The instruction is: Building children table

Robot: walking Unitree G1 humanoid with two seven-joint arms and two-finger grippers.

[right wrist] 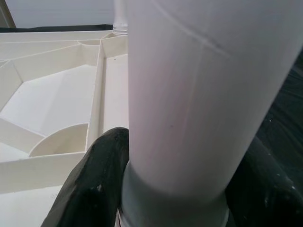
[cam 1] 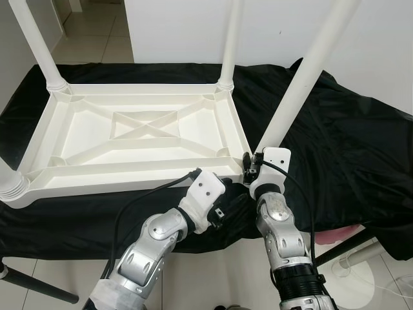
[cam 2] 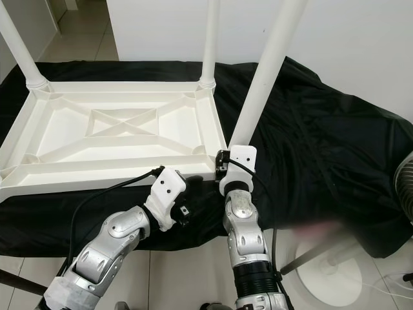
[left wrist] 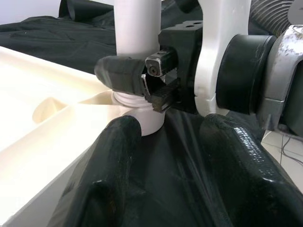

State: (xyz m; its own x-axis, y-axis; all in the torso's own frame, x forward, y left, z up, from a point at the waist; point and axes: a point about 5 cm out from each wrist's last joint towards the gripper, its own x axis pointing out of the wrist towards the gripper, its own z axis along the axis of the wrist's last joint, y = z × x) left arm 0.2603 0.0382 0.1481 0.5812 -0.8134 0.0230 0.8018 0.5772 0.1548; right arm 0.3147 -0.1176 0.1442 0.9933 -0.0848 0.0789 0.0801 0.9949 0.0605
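Observation:
The white plastic table [cam 1: 135, 132] lies upside down on a black cloth. Legs stand in its far left corner [cam 1: 35, 45] and far right corner [cam 1: 231, 39], and a third leg [cam 1: 10, 184] shows at the near left. The fourth leg [cam 1: 303, 77] leans at the near right corner, its ribbed lower end [left wrist: 139, 101] meeting the socket. My right gripper [right wrist: 180, 189] is shut on this leg just above the base, one finger [right wrist: 99, 184] on each side. My left gripper [left wrist: 177, 175] is open, low over the cloth just in front of that corner, fingers [left wrist: 109, 179] pointing at the leg.
The black cloth [cam 1: 348, 148] covers the whole work surface and hangs over the front edge. A white wall stands close behind. On the tiled floor are a white round stand base [cam 2: 335, 271] at the right and a black pole [cam 1: 32, 284] at the left.

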